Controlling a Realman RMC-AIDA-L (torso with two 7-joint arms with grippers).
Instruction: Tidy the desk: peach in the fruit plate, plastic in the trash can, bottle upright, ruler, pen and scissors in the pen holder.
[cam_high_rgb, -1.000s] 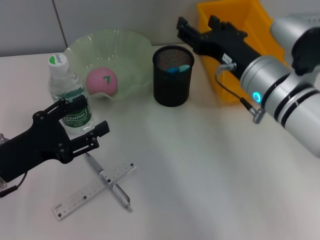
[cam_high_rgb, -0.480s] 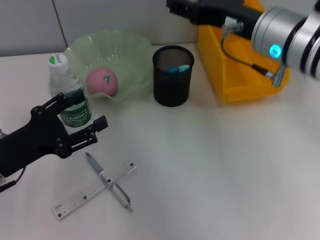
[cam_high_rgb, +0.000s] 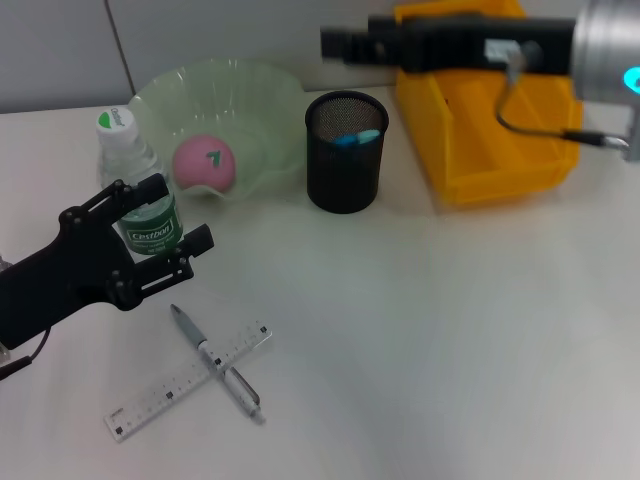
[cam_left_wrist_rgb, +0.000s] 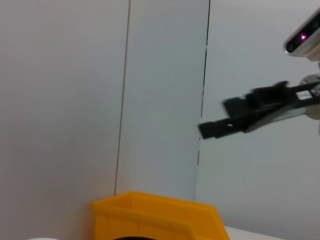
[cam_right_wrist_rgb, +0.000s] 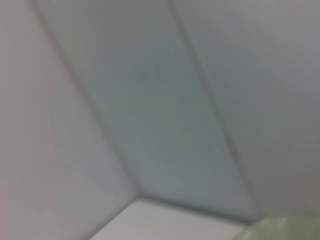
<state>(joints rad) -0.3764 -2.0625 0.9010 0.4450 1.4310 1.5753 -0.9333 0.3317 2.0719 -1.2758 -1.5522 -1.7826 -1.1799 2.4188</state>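
left gripper (cam_high_rgb: 170, 245) well above the desk's left side, jaws spread, nothing between them; tips sit just in front of the bottle (cam_high_rgb: 138, 192) in head view, can't tell if they touch it

right gripper (cam_high_rgb: 335, 42) up high at the back, above the pen holder (cam_high_rgb: 345, 152) and beside the yellow bin (cam_high_rgb: 480, 120); nothing seen in it, but can't tell whether the fingers are apart or together; right wrist view is mostly wall

bottle already stands upright, white cap up, next to the fruit plate (cam_high_rgb: 270, 100); peach (cam_high_rgb: 204, 162) is in the plate. something blue, probably the scissors' handle, shows inside the holder

what's left looks like the pen (cam_high_rgb: 213, 361) and ruler (cam_high_rgb: 187, 381), crossed on the desk near the front, just below the left gripper in head view. can't tell which lies on top

handling guess: both light, stiff, thin. ruler is flat, hard to get fingers under, likely slippery; pen is rounder, slightly easier, may roll. I'd take the pen first at the upper barrel, clear of the crossing, jaws across it and narrowed before descent. ruler then by its long edges near one end

risk: lifting one drags the other; holder is mesh and light, could tip on insertion
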